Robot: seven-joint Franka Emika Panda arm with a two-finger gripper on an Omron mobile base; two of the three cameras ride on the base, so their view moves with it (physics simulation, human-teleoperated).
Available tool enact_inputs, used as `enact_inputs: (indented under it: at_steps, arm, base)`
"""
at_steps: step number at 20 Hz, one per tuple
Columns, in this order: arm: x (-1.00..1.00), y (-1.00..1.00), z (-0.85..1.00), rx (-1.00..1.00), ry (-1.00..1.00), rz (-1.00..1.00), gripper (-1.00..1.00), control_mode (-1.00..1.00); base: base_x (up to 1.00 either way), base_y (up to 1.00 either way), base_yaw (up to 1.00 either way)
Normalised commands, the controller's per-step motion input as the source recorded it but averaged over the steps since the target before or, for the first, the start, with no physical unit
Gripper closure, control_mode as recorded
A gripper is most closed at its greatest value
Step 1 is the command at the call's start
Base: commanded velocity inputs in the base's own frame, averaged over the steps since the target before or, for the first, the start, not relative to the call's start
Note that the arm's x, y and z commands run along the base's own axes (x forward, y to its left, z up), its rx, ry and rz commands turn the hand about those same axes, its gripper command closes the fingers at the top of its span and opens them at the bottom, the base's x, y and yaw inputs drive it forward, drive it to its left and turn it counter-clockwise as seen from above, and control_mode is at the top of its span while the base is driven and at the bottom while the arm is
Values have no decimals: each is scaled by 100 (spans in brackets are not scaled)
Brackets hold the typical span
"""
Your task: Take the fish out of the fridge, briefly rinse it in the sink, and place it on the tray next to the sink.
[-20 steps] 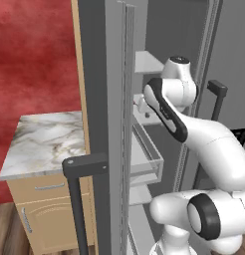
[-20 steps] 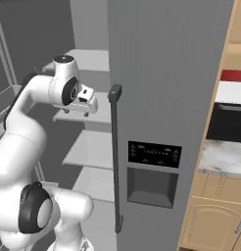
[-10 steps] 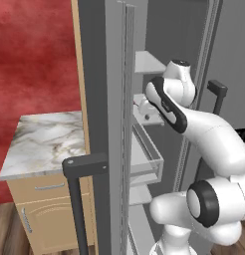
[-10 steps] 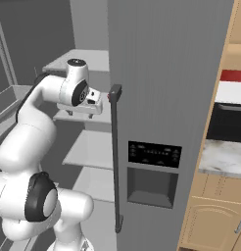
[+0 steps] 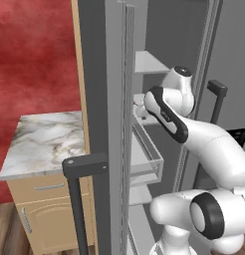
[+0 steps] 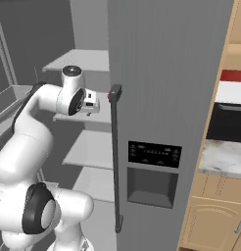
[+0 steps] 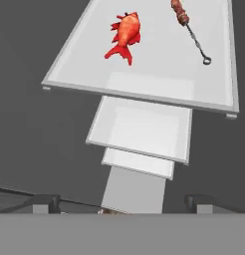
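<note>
Fridge (image 6: 166, 73) left door swung wide, pale shelf (image 7: 159, 74) exposed. Fish (image 7: 125, 34) lies on it, skewer (image 7: 190, 27) just beside, apart. Gripper (image 7: 124, 201) spread wide above, holding nothing. Marble counter (image 5: 42, 142) left.

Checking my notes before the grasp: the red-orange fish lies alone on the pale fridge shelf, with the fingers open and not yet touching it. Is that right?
Not quite: the fish is not alone. The hand view shows a skewer of dark red meat with a ring-ended metal rod lying beside it on the same shelf. The rest holds: the fingers stand open, well short of the fish.
</note>
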Motion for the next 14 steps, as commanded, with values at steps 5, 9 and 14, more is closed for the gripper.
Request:
enact_inputs:
  at_steps: [5, 9, 14]
  arm:
    - [25, 1, 0, 6, -12, 0, -100, -100]
    - [0, 0, 0, 0, 0, 0, -100, -100]
    - [52, 8, 0, 3, 0, 0, -100, -100]
  base:
    - [0, 0, 0]
    - [0, 0, 0]
    - [0, 0, 0]
